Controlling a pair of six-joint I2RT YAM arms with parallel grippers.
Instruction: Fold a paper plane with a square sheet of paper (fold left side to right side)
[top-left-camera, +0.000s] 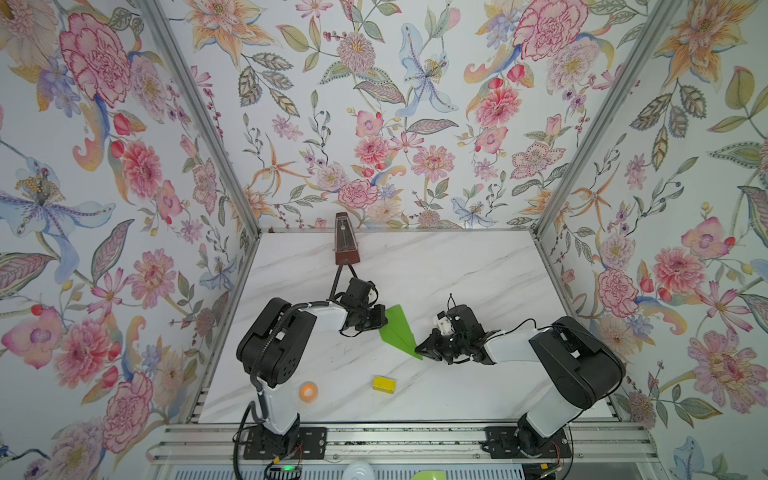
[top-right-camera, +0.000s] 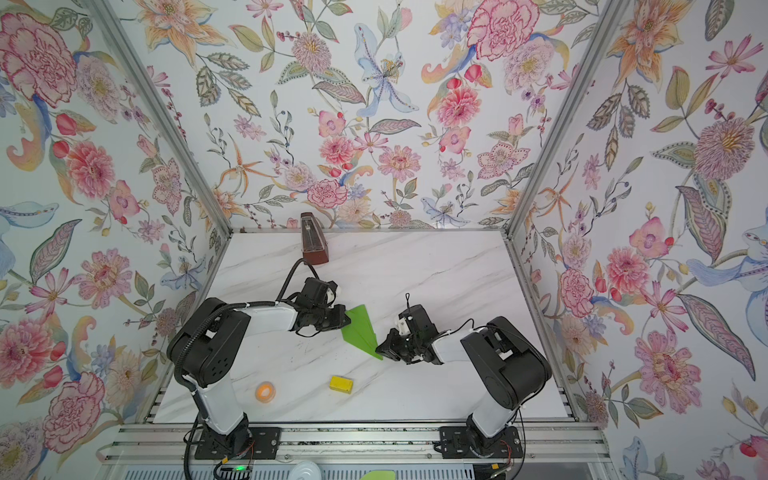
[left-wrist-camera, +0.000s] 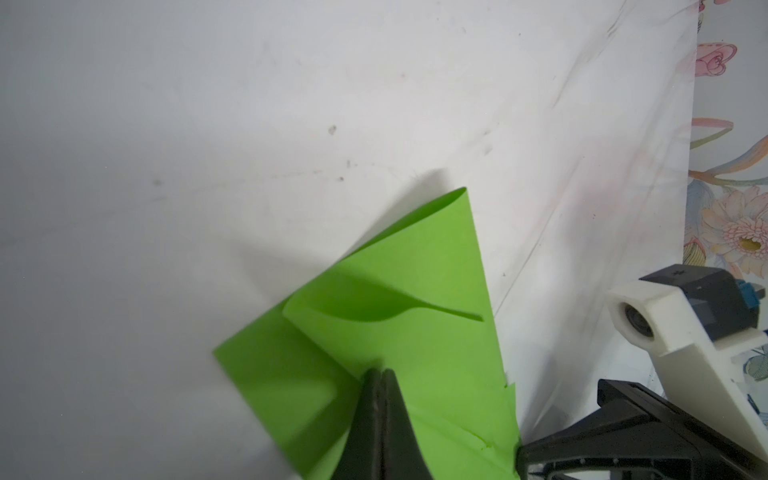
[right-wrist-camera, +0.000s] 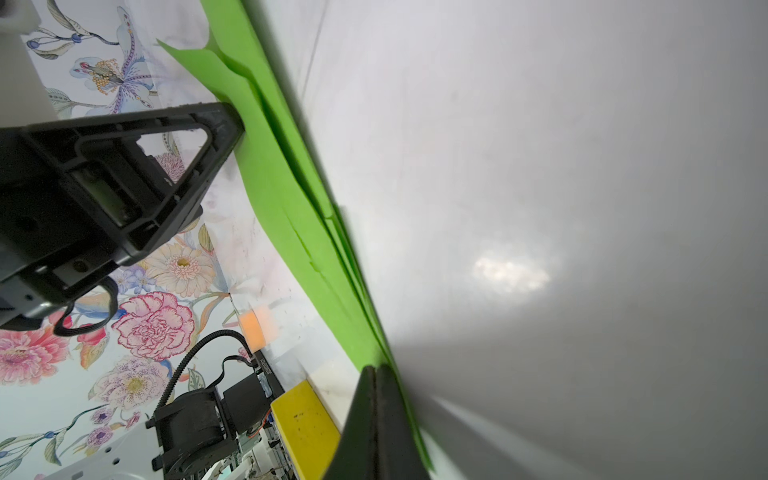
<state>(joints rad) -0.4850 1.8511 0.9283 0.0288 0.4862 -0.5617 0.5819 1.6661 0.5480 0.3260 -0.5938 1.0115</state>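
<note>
The paper plane (top-left-camera: 398, 330) is seen lying on the white surface (top-left-camera: 457, 270) between the two hands, a pointed green dart with one flap raised. The left hand (left-wrist-camera: 380, 374) is held closed, its fingers pressed together on that flap at the wide end. The right hand (right-wrist-camera: 376, 370) is closed too, its tips set at the pointed end; whether paper is pinched there cannot be told. A yellow block (top-left-camera: 384, 384) is placed near the right hand, apart from the plane.
</note>
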